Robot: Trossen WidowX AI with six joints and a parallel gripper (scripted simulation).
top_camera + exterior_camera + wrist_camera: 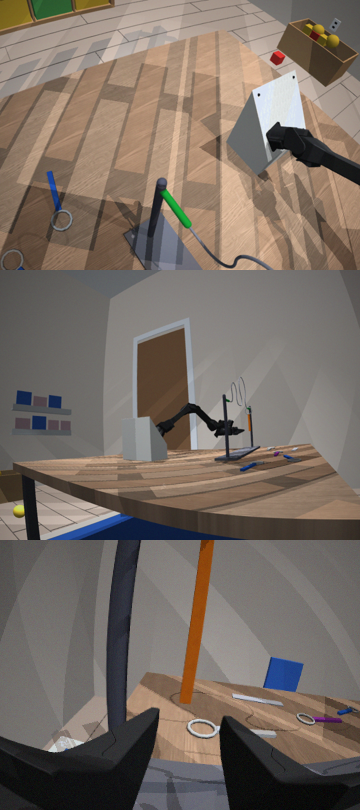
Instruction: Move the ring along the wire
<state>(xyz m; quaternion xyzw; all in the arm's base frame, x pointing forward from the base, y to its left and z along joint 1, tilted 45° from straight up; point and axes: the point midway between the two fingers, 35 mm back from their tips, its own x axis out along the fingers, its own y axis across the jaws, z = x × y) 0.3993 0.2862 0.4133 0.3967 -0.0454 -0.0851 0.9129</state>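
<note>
Pincer [243, 430] [190, 719] open and unloaded, we could knock the orange handle [249, 422] [196, 625] and swing its ring [245, 411] into grey wire [245, 392] if we advance off-centre.

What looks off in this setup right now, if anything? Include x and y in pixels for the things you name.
Loose red cube [276, 58] on the floor, just outside the wooden box [312, 62] holding similar blocks and balls; looks dropped. The ring [248, 411] hangs normally, orange handle [249, 422] [197, 625] down.

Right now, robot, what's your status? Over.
Gripper open, holding nothing. Orange handle hanging ahead, ungrasped. Dark post close beside handle; careful there.
</note>
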